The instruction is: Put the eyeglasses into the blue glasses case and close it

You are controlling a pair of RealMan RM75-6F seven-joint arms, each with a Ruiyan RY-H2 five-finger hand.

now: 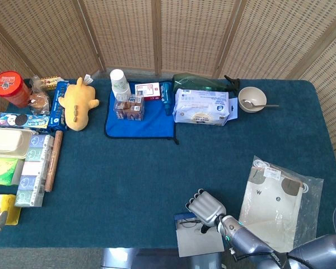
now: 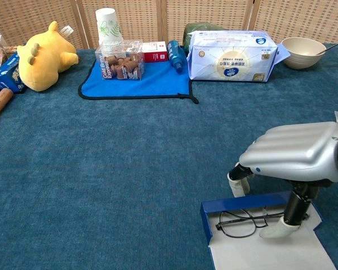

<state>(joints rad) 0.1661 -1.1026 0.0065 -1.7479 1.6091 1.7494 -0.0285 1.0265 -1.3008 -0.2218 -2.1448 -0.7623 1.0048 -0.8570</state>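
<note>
Woven rattan folding screen behind, teal carpeted tabletop, even daylight

On the counter, the eyeglasses lie in the open glasses case at the near edge under the right hand, with the plastic bag to its right and the mat far behind.

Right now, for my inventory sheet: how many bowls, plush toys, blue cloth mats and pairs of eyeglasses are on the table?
Bowls: 1
Plush toys: 1
Blue cloth mats: 1
Eyeglasses: 1
Total: 4
</note>
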